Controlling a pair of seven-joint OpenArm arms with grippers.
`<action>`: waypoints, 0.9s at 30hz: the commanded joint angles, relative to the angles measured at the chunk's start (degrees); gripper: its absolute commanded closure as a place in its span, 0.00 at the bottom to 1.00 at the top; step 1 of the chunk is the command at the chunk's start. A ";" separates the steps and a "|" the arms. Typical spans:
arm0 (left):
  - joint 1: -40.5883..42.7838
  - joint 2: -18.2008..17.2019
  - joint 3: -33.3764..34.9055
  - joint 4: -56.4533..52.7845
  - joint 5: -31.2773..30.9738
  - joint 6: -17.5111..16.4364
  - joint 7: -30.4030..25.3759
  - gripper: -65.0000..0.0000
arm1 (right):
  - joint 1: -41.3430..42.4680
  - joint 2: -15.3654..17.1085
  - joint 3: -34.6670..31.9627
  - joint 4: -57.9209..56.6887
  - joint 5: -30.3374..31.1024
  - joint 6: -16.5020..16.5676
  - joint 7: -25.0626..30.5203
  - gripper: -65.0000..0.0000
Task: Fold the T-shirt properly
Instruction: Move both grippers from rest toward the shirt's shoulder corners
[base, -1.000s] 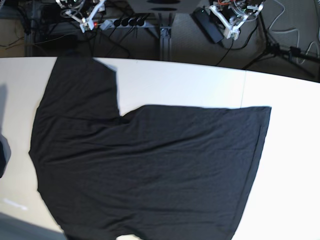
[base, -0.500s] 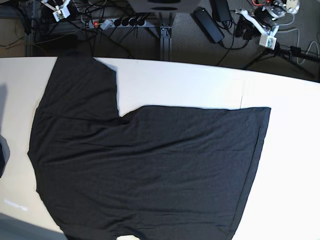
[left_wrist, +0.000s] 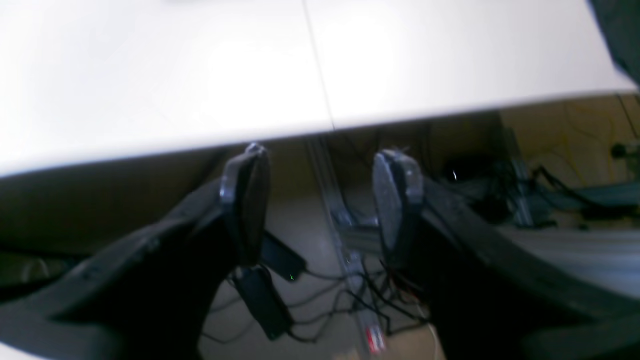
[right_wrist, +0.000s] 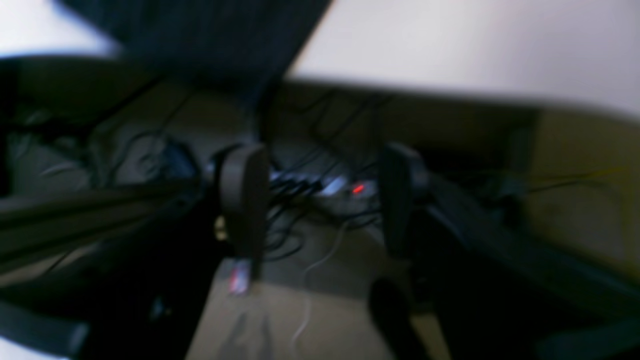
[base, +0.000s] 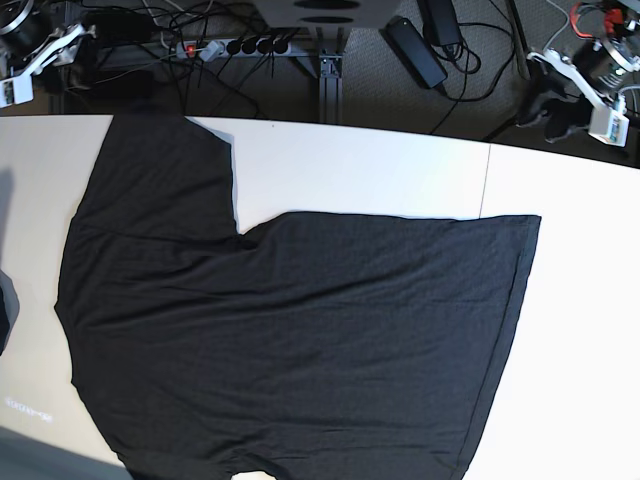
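T-shirt (base: 290, 330) lies flat, plain side up, on the white counter (base: 400, 170), long axis running 3 to 9 o'clock with one sleeve up at 11. Both hands hang off the far edge with jaws apart and empty — left hand (left_wrist: 322, 200) at 2 o'clock, right hand (right_wrist: 320, 195) at 10, neither clearly nearer. Near hem and second sleeve are cut off at 6 o'clock — the right wrist view is badly blurred.

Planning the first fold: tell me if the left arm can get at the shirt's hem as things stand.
Probably yes. The left gripper hangs open and empty beyond the table's far edge, and only bare tabletop lies between it and the T-shirt's hem.
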 joint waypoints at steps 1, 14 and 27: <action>-0.44 -1.33 -0.48 0.74 -1.14 -0.66 -0.76 0.44 | 0.44 1.40 1.14 0.22 1.11 2.25 0.48 0.47; -22.45 -2.78 3.48 -21.84 -5.95 -0.63 2.32 0.44 | 13.97 2.25 1.20 -14.64 4.44 2.54 -0.07 0.41; -23.52 -3.13 4.63 -23.78 -6.80 -0.66 3.02 0.44 | 27.50 1.07 -10.49 -25.83 6.84 2.86 -1.57 0.41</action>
